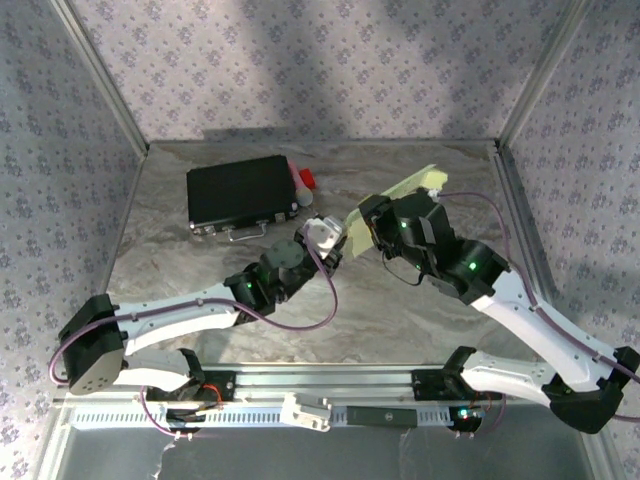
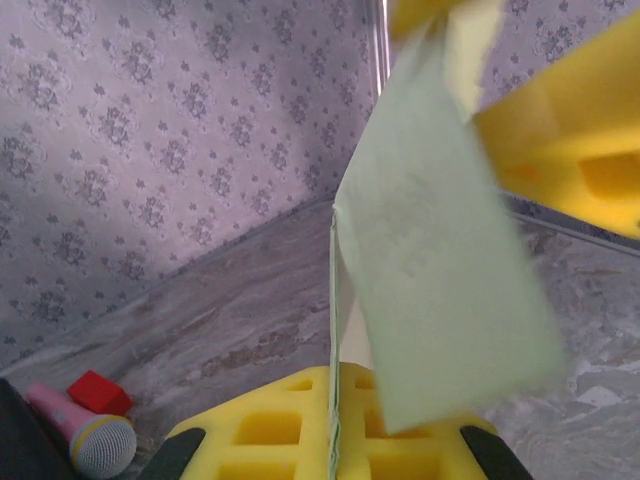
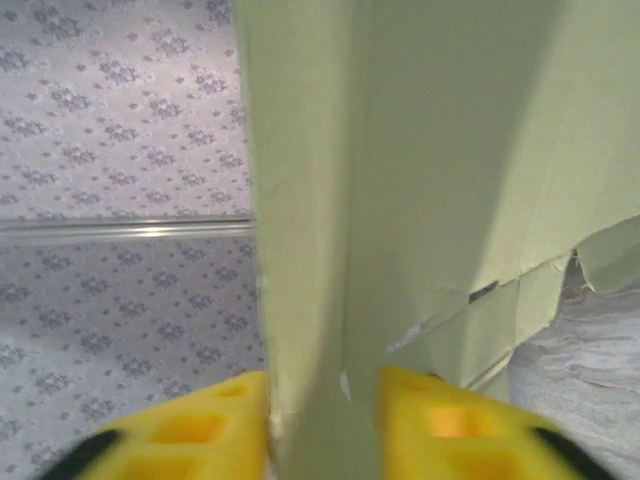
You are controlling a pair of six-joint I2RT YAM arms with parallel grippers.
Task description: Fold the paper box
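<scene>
Right of centre, paper box (image 1: 418, 183) edge-up, diagonal

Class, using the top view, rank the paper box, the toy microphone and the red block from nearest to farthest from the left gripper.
1. paper box, held in the left gripper.
2. toy microphone, just beyond, by the black case.
3. red block, farther back.
</scene>
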